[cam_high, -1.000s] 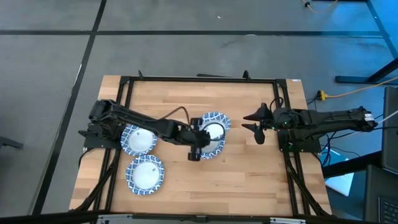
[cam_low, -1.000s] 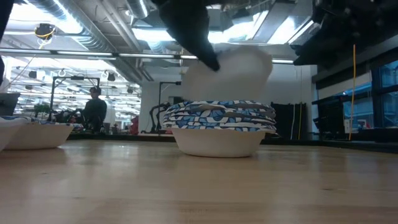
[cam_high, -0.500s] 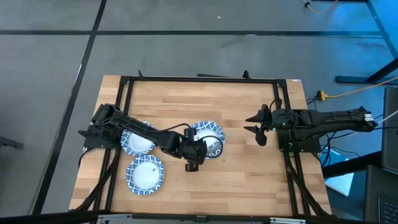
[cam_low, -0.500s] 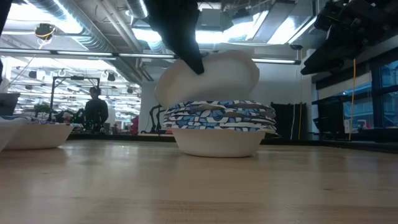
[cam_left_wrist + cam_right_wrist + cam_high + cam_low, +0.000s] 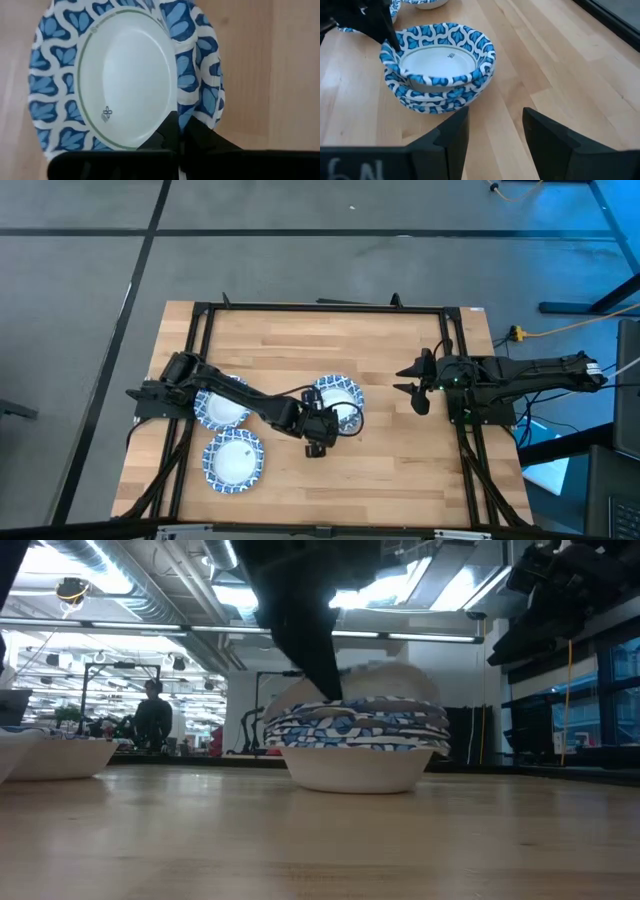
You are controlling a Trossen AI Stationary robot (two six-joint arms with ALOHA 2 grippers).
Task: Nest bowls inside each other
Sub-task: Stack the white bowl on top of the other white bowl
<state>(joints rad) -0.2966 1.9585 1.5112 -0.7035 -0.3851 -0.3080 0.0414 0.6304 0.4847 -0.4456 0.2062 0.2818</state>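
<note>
Blue-and-white rims everywhere: the stack of bowls (image 5: 337, 401) sits mid-frame in the high view, and the left gripper (image 5: 320, 423) is pinching the top bowl (image 5: 439, 61) by its patterned rim, one finger inside, one outside. Looks like thin, light disposable paper, so the rim edge is the sensible hold. Two loose bowls (image 5: 232, 459) wait at lower left. Over at the right edge, the right gripper (image 5: 412, 381) idles, fingers spread.
</note>
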